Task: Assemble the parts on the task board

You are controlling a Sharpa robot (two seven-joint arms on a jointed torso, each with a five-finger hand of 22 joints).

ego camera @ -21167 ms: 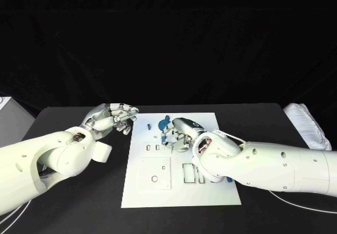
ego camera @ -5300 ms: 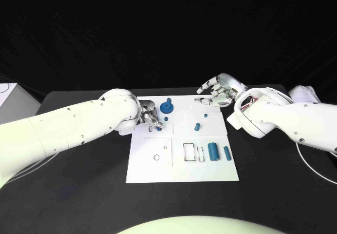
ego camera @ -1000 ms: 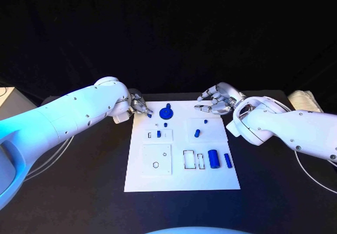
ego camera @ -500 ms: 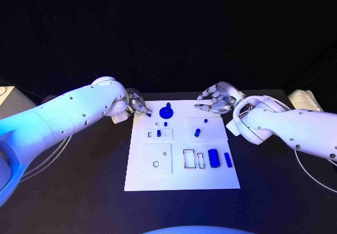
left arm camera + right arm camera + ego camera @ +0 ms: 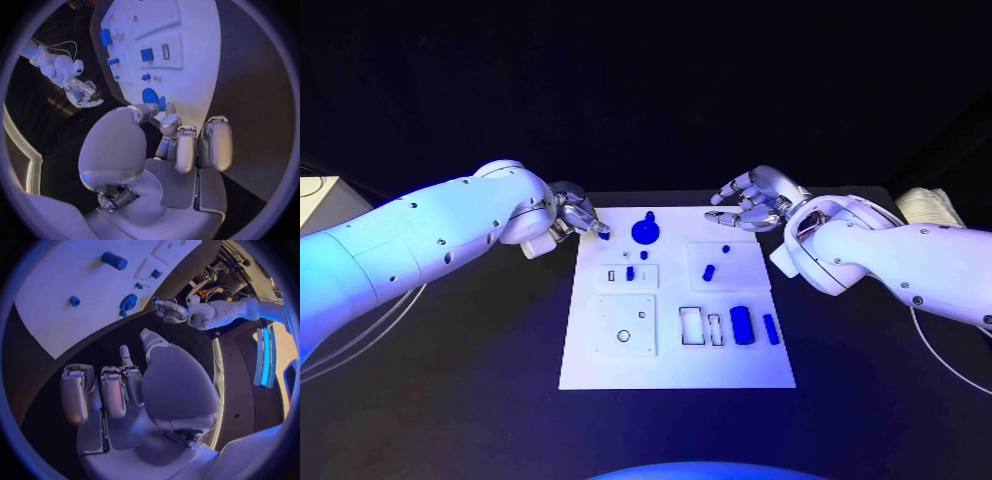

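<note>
Head view shows the white task board lying flat on the black surface, with one hand down at its far edge and the other hovering off it. The left hand sits just beside the board's far left corner, fingers curled inward; it pinches a small blue piece. The right hand hangs just past the far right corner, fingers loosely spread and holding nothing.

Landmark on the board is the round blue disc part near the far edge. Nearer than it stand a small blue peg in a rectangular recess and a short blue pin to its right; nearest of all, beside two empty slots, stand a fat blue cylinder and a slimmer blue bar.

Judging from this, the step in hand is choosing or fetching the next part. Doing it well probably means bringing one hand down straight over a single piece, pinching it by its sides without nudging neighbours, and keeping the other hand off the board so that the plate does not shift.

The parts look small, smooth and rigid, likely to roll if tipped.
</note>
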